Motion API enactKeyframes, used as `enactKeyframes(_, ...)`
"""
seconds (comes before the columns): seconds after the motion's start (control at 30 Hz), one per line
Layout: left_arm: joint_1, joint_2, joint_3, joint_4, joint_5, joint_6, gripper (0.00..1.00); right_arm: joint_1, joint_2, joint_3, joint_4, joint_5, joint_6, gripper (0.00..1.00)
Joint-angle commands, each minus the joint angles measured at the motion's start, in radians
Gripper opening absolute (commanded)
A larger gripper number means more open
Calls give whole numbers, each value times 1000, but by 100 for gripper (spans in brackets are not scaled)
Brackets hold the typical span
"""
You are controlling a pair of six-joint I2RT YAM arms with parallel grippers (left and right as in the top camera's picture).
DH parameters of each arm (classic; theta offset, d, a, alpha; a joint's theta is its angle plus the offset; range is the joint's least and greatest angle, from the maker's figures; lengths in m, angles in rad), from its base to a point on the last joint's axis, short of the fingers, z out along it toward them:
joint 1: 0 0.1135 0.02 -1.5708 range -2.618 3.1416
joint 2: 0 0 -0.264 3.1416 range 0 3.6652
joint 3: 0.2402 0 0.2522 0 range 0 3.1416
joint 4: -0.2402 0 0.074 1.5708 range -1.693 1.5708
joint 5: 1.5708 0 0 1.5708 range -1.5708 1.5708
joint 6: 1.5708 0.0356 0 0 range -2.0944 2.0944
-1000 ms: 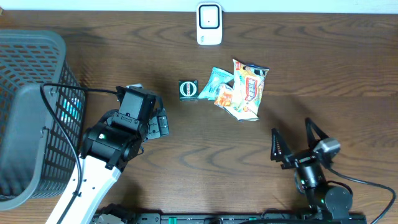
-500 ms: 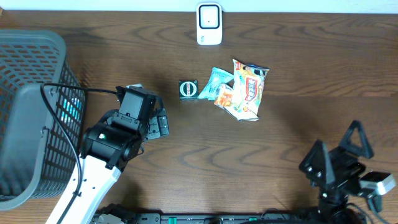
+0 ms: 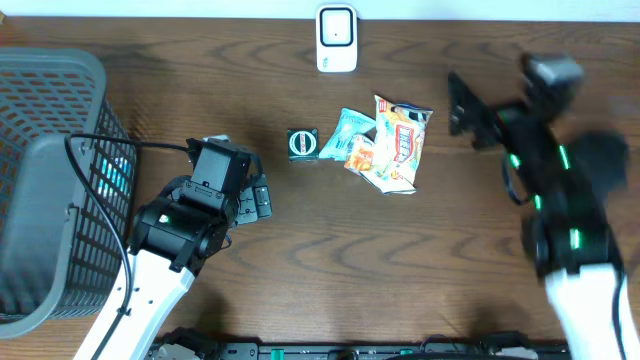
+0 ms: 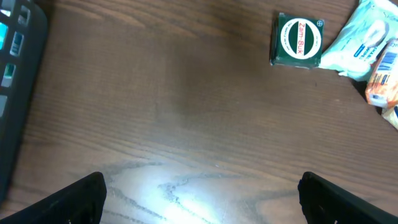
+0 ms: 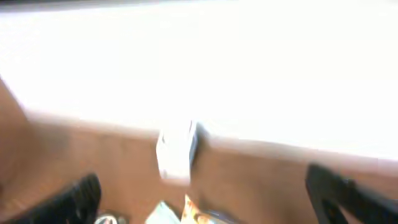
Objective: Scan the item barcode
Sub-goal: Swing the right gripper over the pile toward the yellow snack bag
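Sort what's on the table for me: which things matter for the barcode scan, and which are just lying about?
For the job:
white scanner
green box
pale blue packet
snack bag

Lying about:
grey basket, as far as I can tell

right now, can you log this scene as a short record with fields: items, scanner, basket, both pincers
scanner: white scanner, far edge of table
items: green box, pale blue packet, orange snack bag, clustered mid-table
basket: grey basket, far left
left pincer: open, empty, short of the green box
right pincer: open, empty, blurred, right of the snack bag
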Motion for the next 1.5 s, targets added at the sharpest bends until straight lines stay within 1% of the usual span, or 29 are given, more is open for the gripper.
enactKeyframes(0.0,3,4,4,-2,-17,2,98,7,167,180,-208,-55,-97,99)
enactKeyframes(0.1,3,4,4,-2,-17,2,98,7,278,255,-347,-134,-97,99)
enactKeyframes(0.27,3,4,4,-2,-17,2,98,7,379,259,-470,-279,-96,99)
enactKeyframes(0.4,3,4,4,-2,-16,2,97,7,426,256,-555,-314,-97,99)
enactKeyframes(0.57,3,4,4,-2,-16,2,98,7,495,255,-544,-308,-87,99)
enactKeyframes(0.67,3,4,4,-2,-17,2,98,7,551,255,-532,-247,18,99)
enactKeyframes(0.73,3,4,4,-2,-17,2,98,7,605,255,-529,-166,114,99)
enactKeyframes(0.8,3,4,4,-2,-17,2,98,7,647,255,-529,-131,148,99)
enactKeyframes(1.27,3,4,4,-2,-16,2,97,16,856,255,-444,-150,147,99)
enactKeyframes(1.3,3,4,4,-2,-16,2,98,16,867,255,-441,-159,147,97)
enactKeyframes(1.33,3,4,4,-2,-16,2,98,17,875,255,-439,-164,147,85)
enactKeyframes(1.37,3,4,4,-2,-16,2,98,16,887,255,-440,-163,146,56)
enactKeyframes(1.4,3,4,4,-2,-17,2,98,16,887,255,-444,-163,146,42)
enactKeyframes(1.47,3,4,4,-2,-17,2,98,16,882,256,-447,-164,147,24)
